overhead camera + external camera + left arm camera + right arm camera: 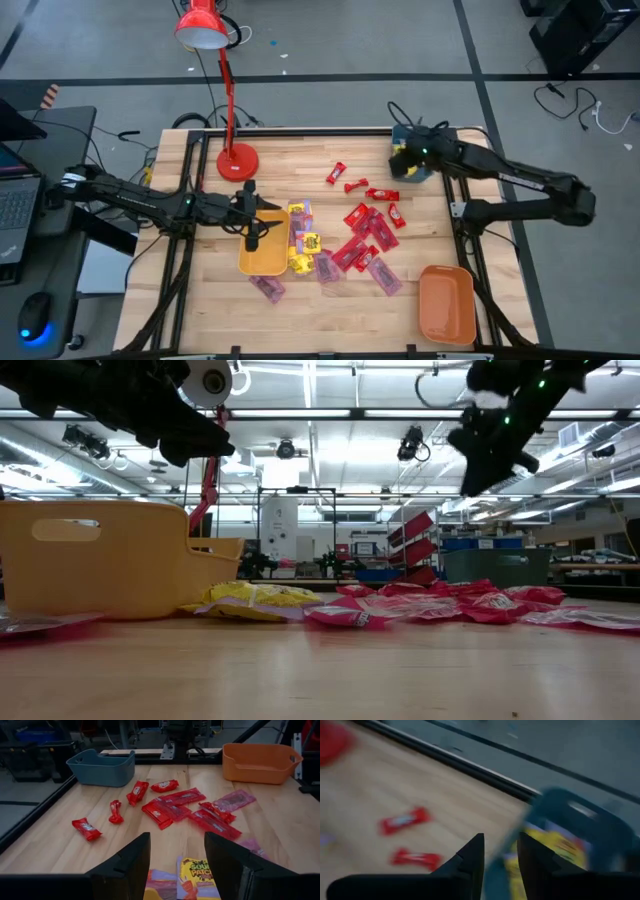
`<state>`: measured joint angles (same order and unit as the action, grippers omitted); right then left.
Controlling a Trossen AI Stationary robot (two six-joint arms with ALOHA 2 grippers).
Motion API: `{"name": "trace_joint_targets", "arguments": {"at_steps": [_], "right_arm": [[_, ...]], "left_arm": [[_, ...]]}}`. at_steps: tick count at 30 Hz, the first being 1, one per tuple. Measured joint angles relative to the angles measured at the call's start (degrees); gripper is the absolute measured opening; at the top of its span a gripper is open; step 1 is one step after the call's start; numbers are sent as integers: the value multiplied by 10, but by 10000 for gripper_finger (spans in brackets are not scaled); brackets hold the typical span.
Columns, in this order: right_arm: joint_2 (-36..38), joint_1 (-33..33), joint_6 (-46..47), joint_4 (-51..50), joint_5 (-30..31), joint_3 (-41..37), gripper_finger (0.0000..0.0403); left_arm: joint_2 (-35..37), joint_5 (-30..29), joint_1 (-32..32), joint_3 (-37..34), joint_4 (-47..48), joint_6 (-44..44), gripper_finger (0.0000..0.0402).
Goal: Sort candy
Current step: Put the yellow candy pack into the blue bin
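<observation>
The small flat wrapped candy (pixel 360 240), light, limp and slippery, is scattered mid-worktop and best pinched across a wrapper's edge; the left gripper (pixel 252 236) is seen with jaws apart, the right gripper (pixel 405 160) part-open over the teal plastic bin (pixel 420 176).

The left gripper (pixel 176 857) is being held open above a yellow tray (pixel 196 875). Red candies (pixel 172 810) are being shown scattered towards twelve o'clock, before a teal tray (pixel 102 768) and an orange tray (pixel 260 762).
</observation>
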<state>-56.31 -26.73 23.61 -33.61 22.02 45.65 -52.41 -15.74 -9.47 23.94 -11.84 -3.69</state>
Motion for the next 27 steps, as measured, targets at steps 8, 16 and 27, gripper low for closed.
{"name": "trace_joint_targets", "arguments": {"at_steps": [8, 16, 27], "right_arm": [[1, 126, -41, 144, -37, 0, 103], [-82, 227, -56, 262, -40, 0, 103], [-231, 301, -79, 297, -48, 99, 103]], "left_arm": [[0, 43, 0, 0, -6, -10, 190], [0, 43, 0, 0, 4, -11, 190], [0, 43, 0, 0, 16, -10, 190]]}}
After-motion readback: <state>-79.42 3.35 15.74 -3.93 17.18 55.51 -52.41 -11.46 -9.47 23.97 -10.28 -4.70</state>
